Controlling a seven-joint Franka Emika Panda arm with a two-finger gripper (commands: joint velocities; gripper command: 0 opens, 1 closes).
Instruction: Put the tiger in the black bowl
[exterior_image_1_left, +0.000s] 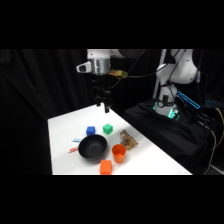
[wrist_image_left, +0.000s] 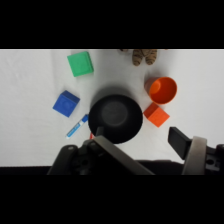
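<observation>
The tiger (wrist_image_left: 140, 55) lies on the table (wrist_image_left: 30, 100) at twelve to one o'clock from the bowl (wrist_image_left: 116, 119) in my wrist view, partly cut off at the top edge and untouched. It is loose and clear of the cup (wrist_image_left: 162, 89), so I judge it reachable from above. The bowl sits empty in the middle, ready to receive it. My gripper (exterior_image_1_left: 103, 105) hangs high above the table, holding and touching nothing. My fingers stand wide open.
</observation>
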